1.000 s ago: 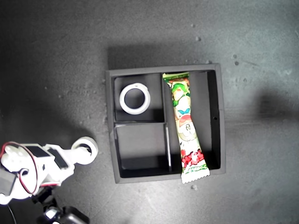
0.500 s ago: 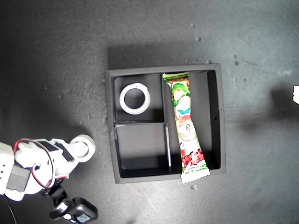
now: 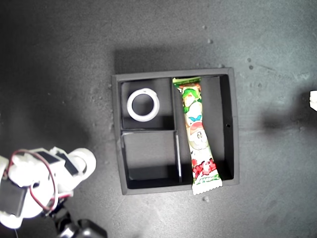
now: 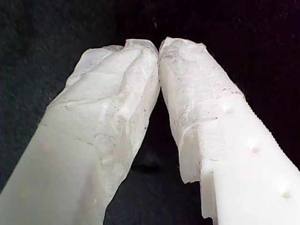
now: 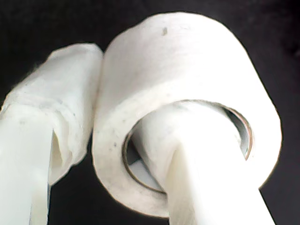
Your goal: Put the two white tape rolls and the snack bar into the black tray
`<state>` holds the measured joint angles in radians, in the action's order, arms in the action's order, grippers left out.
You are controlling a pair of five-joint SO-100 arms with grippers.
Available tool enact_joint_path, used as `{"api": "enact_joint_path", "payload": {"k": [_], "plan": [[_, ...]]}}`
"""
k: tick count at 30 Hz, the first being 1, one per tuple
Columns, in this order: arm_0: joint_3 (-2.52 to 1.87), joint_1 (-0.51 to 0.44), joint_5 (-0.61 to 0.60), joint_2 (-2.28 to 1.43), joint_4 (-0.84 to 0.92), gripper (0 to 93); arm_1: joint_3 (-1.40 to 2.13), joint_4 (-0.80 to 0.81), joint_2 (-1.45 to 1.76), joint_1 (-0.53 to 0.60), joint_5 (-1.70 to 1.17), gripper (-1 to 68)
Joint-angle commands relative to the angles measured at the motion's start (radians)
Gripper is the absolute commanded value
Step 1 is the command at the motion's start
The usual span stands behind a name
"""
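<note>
Moved: second gripper has drawn back toward the exterior view's lower left, carrying its tape roll.
Second gripper: clamped through that roll's wall.
Black tray: ring roll, snack bar inside.
First gripper: closed, empty.

The whole scene rests on a dark charcoal, matte table surface with a slightly grainy texture, dotted with small pale specks (most of them toward the exterior view's upper right). Light falls unevenly, leaving soft darker patches across it.
</note>
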<state>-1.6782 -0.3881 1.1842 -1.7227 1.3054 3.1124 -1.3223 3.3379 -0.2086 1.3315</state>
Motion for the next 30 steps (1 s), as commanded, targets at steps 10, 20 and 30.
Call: {"api": "enact_joint_path", "payload": {"k": [10,20,30], "plan": [[1.284,0.101,-0.239,0.635,0.526,0.1,0.012,-0.018,0.009,0.052,0.025,0.0],[1.482,0.092,-0.204,0.959,0.526,0.0,0.012,-0.018,0.011,0.055,0.025,0.0],[1.529,0.083,-0.235,0.954,0.526,21.5,0.012,-0.018,0.011,-0.008,0.025,0.0]]}}
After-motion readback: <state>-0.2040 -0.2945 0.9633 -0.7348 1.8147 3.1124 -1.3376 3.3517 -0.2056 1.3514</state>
